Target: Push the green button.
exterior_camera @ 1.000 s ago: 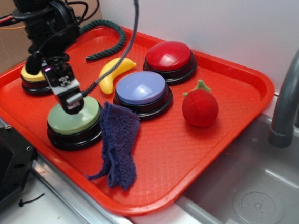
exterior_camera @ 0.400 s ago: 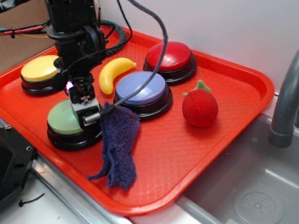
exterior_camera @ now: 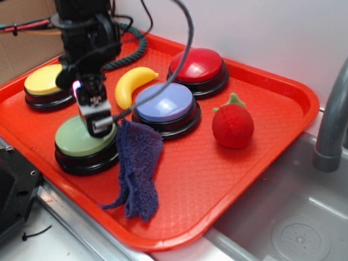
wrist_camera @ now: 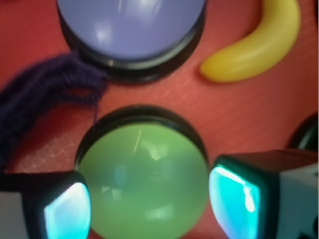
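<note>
The jaws are spread wide, one on each side of the green button (wrist_camera: 143,179). The gripper (wrist_camera: 149,201) hangs right over it. The button sits at 7 o'clock on the red tray (exterior_camera: 270,119). It looks hard and smooth, so push down on the middle of its top.

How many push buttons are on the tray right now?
4: yellow button far left, green button under the gripper, lavender-blue button centre, red button at back. None appears hidden.
</note>
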